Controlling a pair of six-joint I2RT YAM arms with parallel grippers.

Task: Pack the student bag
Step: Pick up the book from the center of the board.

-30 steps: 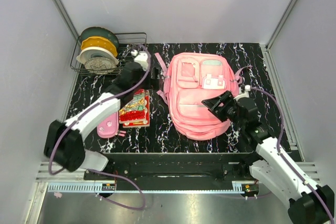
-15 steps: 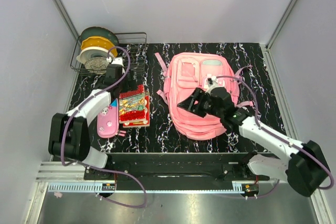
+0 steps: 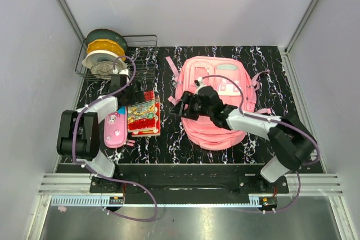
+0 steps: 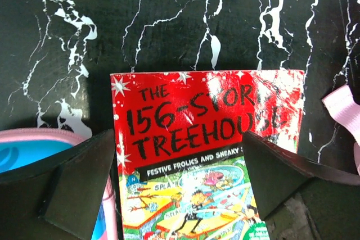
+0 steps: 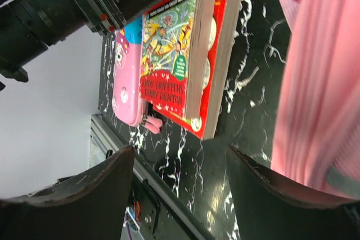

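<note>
Bag [image 3: 220, 108]: lies just right of the right claw [image 3: 181, 105], whose jaws stand apart, empty. Book [image 4: 202, 139]: directly beneath the left claw [image 4: 177, 139], which is fully open and empty, and ahead of the right claw; both closing here may collide. Pencil case [image 4: 28, 153]: beside the left claw; may snag.

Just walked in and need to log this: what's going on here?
Two robot arms are set to pack a pink backpack; nothing is held yet. The left arm's open fingers hover over the Treehouse book beside the pencil case. The right arm's fingers, also open, reach past the backpack toward that book.
</note>
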